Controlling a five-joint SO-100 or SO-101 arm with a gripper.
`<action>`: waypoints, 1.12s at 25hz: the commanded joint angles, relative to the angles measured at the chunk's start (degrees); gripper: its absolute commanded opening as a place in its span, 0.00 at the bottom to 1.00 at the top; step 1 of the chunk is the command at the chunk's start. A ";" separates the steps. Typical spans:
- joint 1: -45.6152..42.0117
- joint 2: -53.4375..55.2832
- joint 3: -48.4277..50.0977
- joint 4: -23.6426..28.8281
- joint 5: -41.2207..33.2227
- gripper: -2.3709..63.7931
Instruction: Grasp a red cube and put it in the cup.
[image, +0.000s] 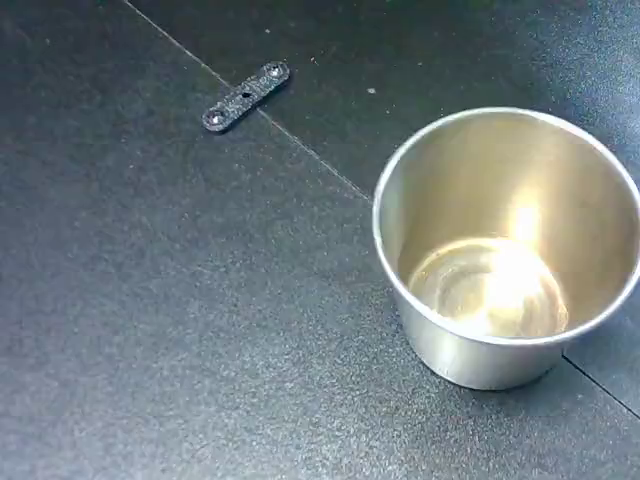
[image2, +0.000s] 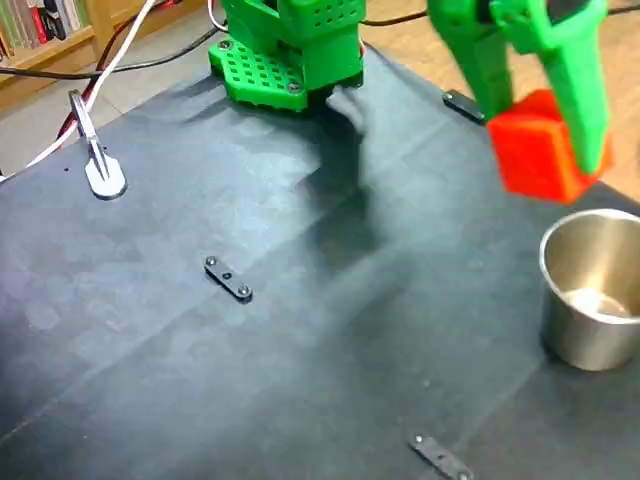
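Red cube (image2: 540, 146) in green hand (image2: 545, 160)

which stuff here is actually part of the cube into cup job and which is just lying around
Part of the job:
- red cube, held above the table
- cup, empty
- gripper, fingers closed on the cube

Lying about:
- small black strips
- white clip with cables
- bookshelf
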 joint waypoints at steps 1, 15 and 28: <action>-1.49 2.46 -0.70 -0.70 3.69 0.03; -3.43 -8.53 -0.70 -0.79 7.56 0.03; -7.12 -10.90 -0.62 -12.04 7.47 0.03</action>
